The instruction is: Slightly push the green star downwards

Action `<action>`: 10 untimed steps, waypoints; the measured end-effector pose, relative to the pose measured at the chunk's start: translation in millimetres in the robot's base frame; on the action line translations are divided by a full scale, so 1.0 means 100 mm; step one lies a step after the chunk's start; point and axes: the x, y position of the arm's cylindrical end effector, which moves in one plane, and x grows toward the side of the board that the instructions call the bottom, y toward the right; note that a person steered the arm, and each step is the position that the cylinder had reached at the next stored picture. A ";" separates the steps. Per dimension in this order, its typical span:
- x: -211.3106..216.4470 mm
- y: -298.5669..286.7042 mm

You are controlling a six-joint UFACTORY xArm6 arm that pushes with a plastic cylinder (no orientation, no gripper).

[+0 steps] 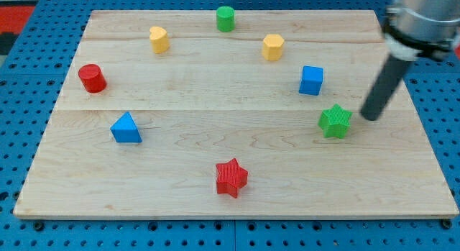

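Note:
The green star (335,121) lies on the wooden board (237,186) at the view's right, just below the blue cube (311,80). My tip (369,117) rests on the board just right of the star, a small gap apart from it, at about the same height in the view. The dark rod rises from it toward the view's top right.
A red star (231,177) sits at the bottom centre. A blue triangular block (126,128) and a red cylinder (92,78) are at the left. A yellow block (159,39), a green cylinder (226,18) and a yellow hexagonal block (272,46) line the top.

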 end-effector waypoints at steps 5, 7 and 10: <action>0.91 1.02; 0.90 1.12; 0.75 1.12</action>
